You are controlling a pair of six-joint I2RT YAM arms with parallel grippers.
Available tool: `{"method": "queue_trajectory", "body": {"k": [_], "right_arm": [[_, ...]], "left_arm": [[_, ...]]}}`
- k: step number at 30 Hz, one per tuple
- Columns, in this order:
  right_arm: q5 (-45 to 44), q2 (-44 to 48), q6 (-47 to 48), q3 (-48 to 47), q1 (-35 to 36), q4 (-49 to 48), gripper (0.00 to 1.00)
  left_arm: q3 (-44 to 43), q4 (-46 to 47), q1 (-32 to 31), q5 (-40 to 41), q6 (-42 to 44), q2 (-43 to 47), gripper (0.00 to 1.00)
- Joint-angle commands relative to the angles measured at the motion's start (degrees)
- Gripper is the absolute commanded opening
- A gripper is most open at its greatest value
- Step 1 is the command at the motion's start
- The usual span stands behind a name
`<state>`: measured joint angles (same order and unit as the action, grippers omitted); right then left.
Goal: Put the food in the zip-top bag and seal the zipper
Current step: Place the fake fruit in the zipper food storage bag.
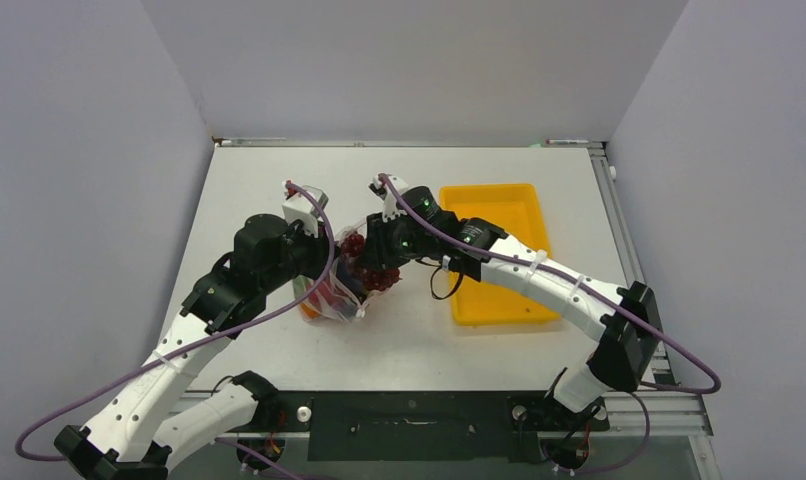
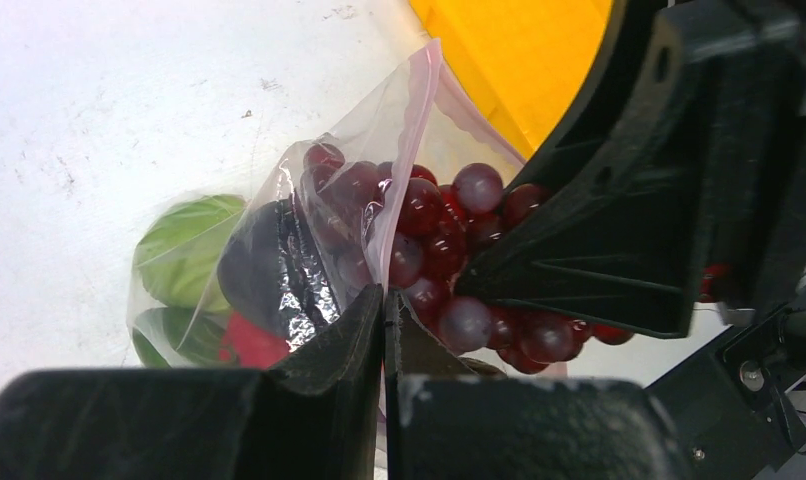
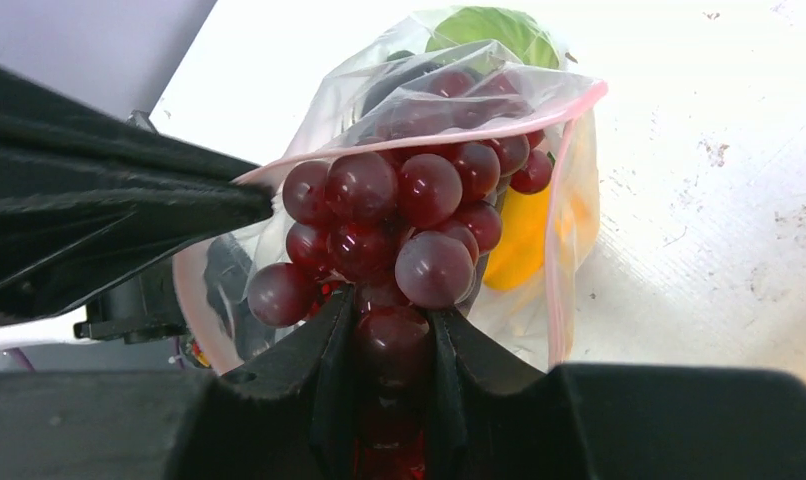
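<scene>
1. Top view:
   - The bag is seen held up above the surface.
   - The tray is set to the right of the bag, apart from it.
   - Both grippers are gathered at the bag's mouth, the left gripper on the bag's left and the right gripper on its right.
   - The grapes are seen at that mouth, between the two grippers.

2. Left wrist view:
   - The left gripper is clenched on the bag's rim, with the film pinched between its fingertips.
   - The zipper is seen unsealed, running away from the pinch.
   - The grapes are bunched in the mouth, partly behind the film.
   - An eggplant, a green piece and a red piece are held deeper inside the bag.

3. Right wrist view:
   - The right gripper is closed on the near end of the grapes, with one berry caught between its fingers.
   - The rest of the bunch is lodged in the bag's open mouth, with the farthest berries under the film.
   - A pepper is seen inside the bag, beside the bunch.
</scene>
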<state>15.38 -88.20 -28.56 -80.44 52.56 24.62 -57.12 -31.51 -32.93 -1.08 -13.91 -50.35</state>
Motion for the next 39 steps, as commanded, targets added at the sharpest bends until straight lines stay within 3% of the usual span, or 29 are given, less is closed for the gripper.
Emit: {"method": "queue_trajectory", "body": {"k": [1,9,18,27,39], "right_arm": [[-1.59,-1.47,-2.61,-2.03,0.35,-4.96,0.05],[-6.92,-4.40,-4.69,0.38,0.75,-8.56,0.05],[-20.83,-6.43,-4.79,-0.10,4.80,-10.46,0.05],[-32.61,-8.88,-1.85,0.19,7.80,-12.93,0.12],[-29.71,-4.76,-0.29,3.46,8.13,-15.38,0.41]], "left_arm": [[-0.71,1.41,-0.27,-1.75,-0.15,0.25,0.00],[-0.80,1.54,-0.37,-3.06,-0.15,0.34,0.00],[-0.83,1.62,-0.38,-4.40,-0.23,-0.10,0.00],[-0.84,1.56,-0.41,-4.22,-0.24,0.38,0.00],[-0.45,2.05,-0.30,-2.23,-0.24,1.71,0.00]]}}
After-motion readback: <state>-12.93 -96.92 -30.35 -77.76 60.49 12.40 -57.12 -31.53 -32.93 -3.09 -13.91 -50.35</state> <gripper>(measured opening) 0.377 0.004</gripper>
